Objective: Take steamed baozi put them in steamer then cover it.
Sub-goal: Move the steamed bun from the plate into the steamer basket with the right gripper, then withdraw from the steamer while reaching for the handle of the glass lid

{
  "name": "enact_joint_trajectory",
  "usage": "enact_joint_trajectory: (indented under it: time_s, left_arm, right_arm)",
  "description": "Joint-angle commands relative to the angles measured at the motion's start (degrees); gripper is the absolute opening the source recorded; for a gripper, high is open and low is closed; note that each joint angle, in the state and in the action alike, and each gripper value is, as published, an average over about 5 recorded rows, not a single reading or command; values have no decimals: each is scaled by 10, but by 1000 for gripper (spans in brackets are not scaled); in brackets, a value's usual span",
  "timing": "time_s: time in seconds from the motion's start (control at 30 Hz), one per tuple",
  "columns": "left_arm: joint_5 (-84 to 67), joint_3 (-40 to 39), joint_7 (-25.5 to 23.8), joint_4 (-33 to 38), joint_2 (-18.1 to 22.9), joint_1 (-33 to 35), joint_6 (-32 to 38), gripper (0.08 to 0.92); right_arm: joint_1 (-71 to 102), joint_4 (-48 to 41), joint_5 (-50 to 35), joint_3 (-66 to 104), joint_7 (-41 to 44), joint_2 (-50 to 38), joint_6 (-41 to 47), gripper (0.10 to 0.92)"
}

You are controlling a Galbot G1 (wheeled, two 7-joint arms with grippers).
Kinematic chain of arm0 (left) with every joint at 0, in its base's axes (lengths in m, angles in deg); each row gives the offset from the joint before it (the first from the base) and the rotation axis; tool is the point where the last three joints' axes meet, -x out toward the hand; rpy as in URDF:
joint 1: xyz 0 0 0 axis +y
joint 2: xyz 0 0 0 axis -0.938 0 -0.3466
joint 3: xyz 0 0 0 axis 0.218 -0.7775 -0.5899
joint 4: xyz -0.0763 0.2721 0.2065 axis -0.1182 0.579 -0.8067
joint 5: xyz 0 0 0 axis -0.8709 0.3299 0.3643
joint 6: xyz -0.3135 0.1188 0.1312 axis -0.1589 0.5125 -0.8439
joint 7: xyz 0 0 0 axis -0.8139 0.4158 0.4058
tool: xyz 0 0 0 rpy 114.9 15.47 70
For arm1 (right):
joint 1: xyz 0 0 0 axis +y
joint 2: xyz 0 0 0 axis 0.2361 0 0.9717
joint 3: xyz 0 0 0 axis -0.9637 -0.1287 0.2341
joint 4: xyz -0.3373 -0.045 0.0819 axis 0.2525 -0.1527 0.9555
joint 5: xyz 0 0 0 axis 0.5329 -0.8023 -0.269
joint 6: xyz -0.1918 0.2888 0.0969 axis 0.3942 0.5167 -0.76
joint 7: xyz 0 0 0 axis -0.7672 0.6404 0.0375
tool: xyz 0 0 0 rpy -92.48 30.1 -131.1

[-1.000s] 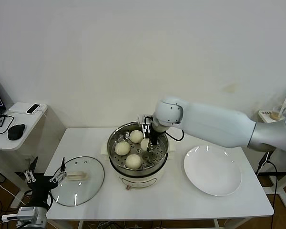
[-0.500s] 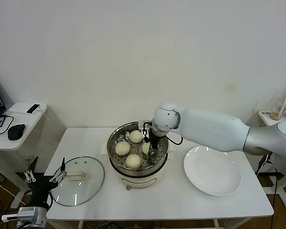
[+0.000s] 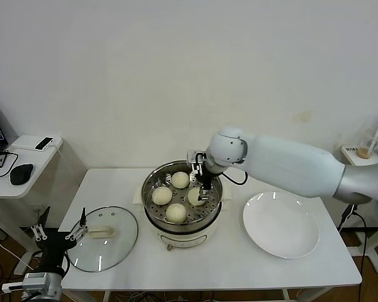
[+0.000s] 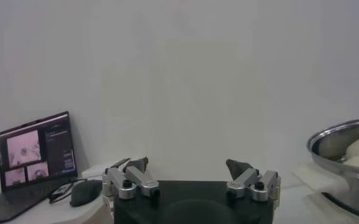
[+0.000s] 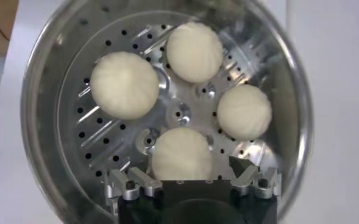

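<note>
Four steamed baozi (image 3: pixel 176 195) are sitting inside the steamer (image 3: pixel 152 212), all on the perforated tray. From the head view they're spread roughly at 12, 3, 6 and 9 o'clock around the tray centre, close together but with gaps you can see in the right wrist view (image 5: pixel 181 106).

Right gripper (image 3: pixel 203 186) hangs over the 3 o'clock side of the steamer, just above the bun there. Its fingers (image 5: pixel 132 181) are spread wide and nothing is between them; the right wrist view shows the nearest bun (image 5: pixel 180 153) lying free on the tray below the gap. The big white arm comes in from the 3 o'clock side of the worktop (image 3: pixel 233 264).

The cover (image 3: pixel 103 238) is off the pot, lying flat on the worktop near the 8 o'clock corner, close beside the steamer, cream handle up. The steamer itself is at about the middle of the worktop, on its cream base.

Left gripper (image 3: pixel 58 235) is parked off the worktop's 8 o'clock edge, just beside the cover, fingers apart and empty (image 4: pixel 191 179).

White plate (image 3: pixel 281 225) sits at 4 o'clock from the steamer with nothing on it. Side desk at 9 o'clock has a mouse (image 3: pixel 21 173) and a laptop (image 4: pixel 36 153).
</note>
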State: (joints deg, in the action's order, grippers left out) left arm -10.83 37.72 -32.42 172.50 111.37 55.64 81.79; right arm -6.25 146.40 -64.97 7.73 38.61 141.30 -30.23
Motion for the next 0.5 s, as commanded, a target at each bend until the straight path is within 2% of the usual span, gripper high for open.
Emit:
enact_joint_trajectory:
  time_s: [0.03, 0.17, 0.27, 0.37, 0.5]
  left_arm:
    - [0, 0, 0, 3, -1, 0, 0, 823]
    - [1, -1, 1, 3, 0, -2, 1, 823]
    - [4, -4, 2, -2, 1, -3, 2, 823]
    - [9, -7, 2, -4, 2, -2, 5, 823]
    - [18, -11, 2, -5, 7, 1, 10, 823]
  right_arm:
    - [49, 109, -45, 98, -128, -109, -24, 823]
    - [187, 163, -61, 218, -273, -168, -83, 823]
    - [330, 193, -40, 343, -366, -189, -148, 823]
    - [479, 208, 1, 472, -422, -185, -229, 823]
    - [642, 194, 58, 633, -441, -133, -363, 823]
